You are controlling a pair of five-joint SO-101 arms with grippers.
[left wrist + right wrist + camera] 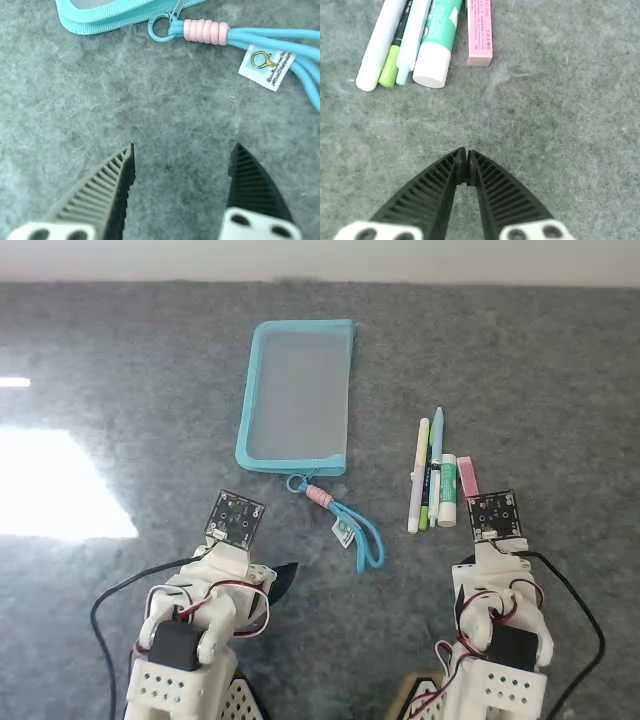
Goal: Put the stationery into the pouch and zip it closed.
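1. Hanging low over the grey table, the left gripper has its two ribbed fingers spread wide apart with nothing between them. It sits just short of the pouch's near edge.
2. The pouch lies flat on the table, ahead of the left arm and towards the middle. It is a long rectangle with a turquoise border and a pale, see-through face, its long side running away from the arms. Whether its zip is open cannot be told.
3. About midway along the pouch's near edge a turquoise ring joins a turquoise strap. The strap is bound with a pink wrap and carries a small white tag. It trails over the table towards the arms.
4. The stationery lies well apart from the pouch, on its right, packed side by side ahead of the right arm: a white pen, a green marker, a light blue pen, a white and green glue stick and a pink eraser.
5. The right gripper is over bare table just short of the stationery's near ends, its fingertips pressed together and empty.
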